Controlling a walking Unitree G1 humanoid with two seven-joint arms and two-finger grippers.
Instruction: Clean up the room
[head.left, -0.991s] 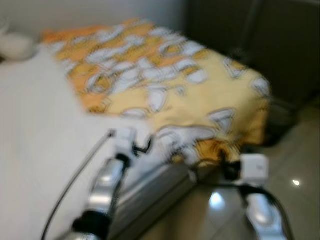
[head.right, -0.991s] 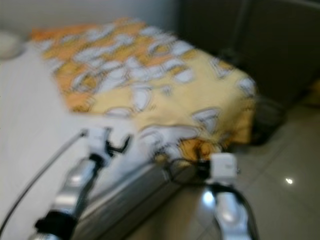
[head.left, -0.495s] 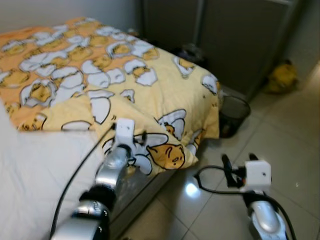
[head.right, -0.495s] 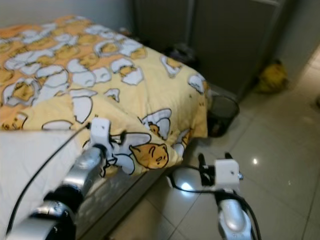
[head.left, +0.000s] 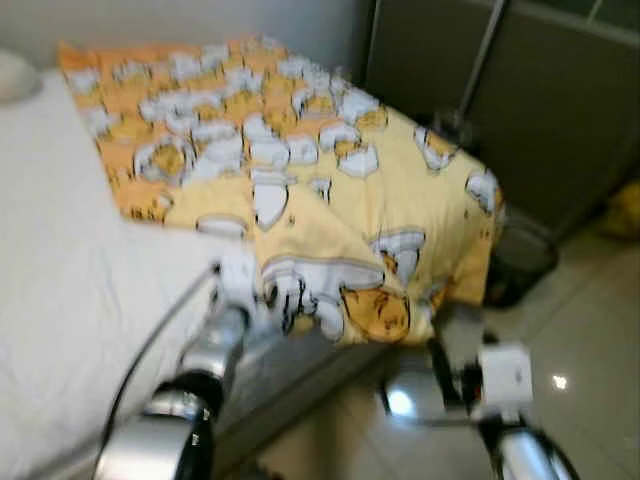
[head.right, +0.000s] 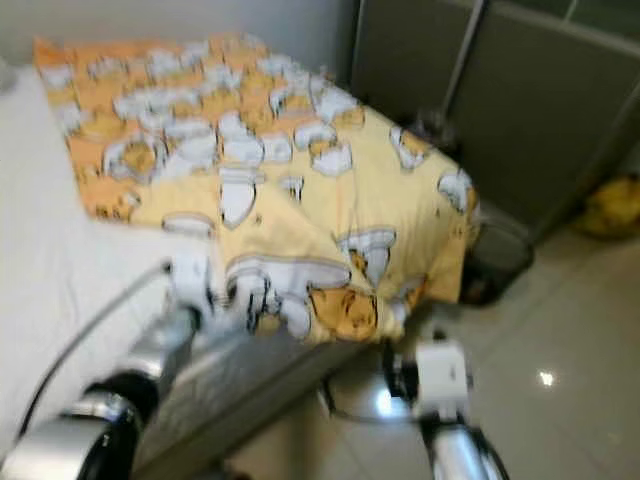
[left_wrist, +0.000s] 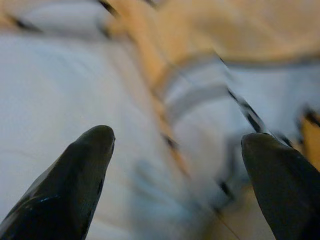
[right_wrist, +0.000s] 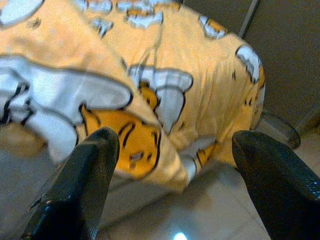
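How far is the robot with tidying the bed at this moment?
Nothing looks finished yet. The yellow blanket lies rumpled over the foot of the bed, one corner hanging over the edge, and the white sheet is uncovered. In hand: the left gripper is open at the blanket's edge, and the right gripper is open facing the hanging corner. Left: grasping and spreading the blanket.

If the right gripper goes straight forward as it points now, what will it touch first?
Most likely the hanging corner of the yellow blanket at the bed's edge. The right gripper has its jaws open and aims at that fold; how far away it lies is unclear.
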